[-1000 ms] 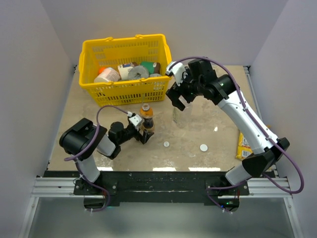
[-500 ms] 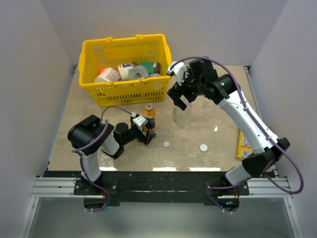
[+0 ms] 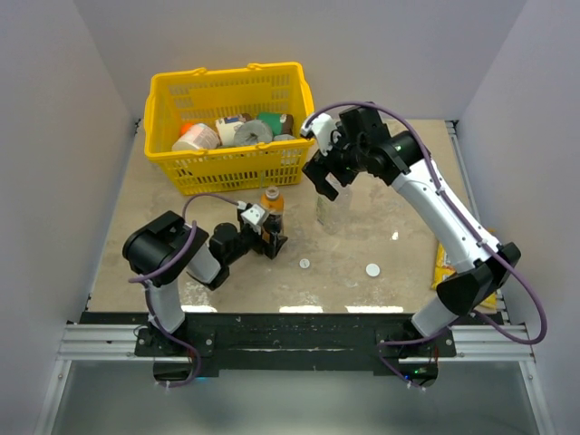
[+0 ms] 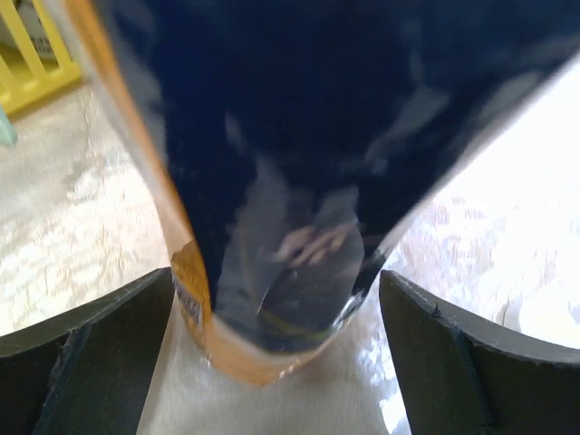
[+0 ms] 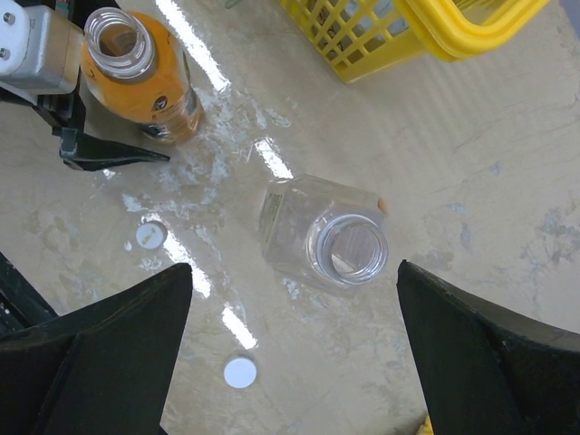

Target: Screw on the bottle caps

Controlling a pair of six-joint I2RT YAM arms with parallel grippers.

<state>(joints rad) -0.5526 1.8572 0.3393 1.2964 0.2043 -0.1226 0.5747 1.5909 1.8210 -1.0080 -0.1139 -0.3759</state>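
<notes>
left gripper was open around the base of the uncapped orange bottle, which stood upright on the tabletop between its two fingers. right gripper, its fingers spread wide and holding nothing, hung directly above the open-mouthed clear bottle, which stood upright beside the orange one. a near cap lay flat just beside the left gripper, and a far cap lay further off, below the right gripper and touching neither bottle.
</notes>
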